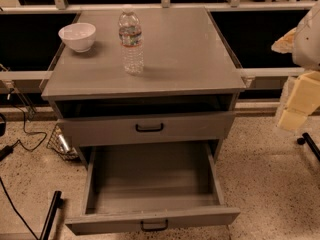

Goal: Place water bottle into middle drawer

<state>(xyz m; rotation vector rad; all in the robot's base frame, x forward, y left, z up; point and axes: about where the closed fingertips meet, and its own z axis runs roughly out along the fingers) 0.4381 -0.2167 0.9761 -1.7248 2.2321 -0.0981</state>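
Hand (299,101), pale cream, hangs at the right edge, well apart from everything; whether its fingers are apart or together, I cannot tell. The small clear ribbed plastic water bottle (131,43) stands upright on the grey worktop (185,49). Tall and light, it could tip under a skewed grasp or catch the upper grey drawer front (190,126) on its way down to the wide grey middle drawer (150,176), which is pulled out. Counted: one bottle, one round white bowl (77,36), two drawers.

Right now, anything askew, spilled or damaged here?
Nothing stands out. Clear ribbed plastic water bottle upright and capped on the grey cabinet top, no spill; wide grey middle drawer pulled open; claw at the right edge.
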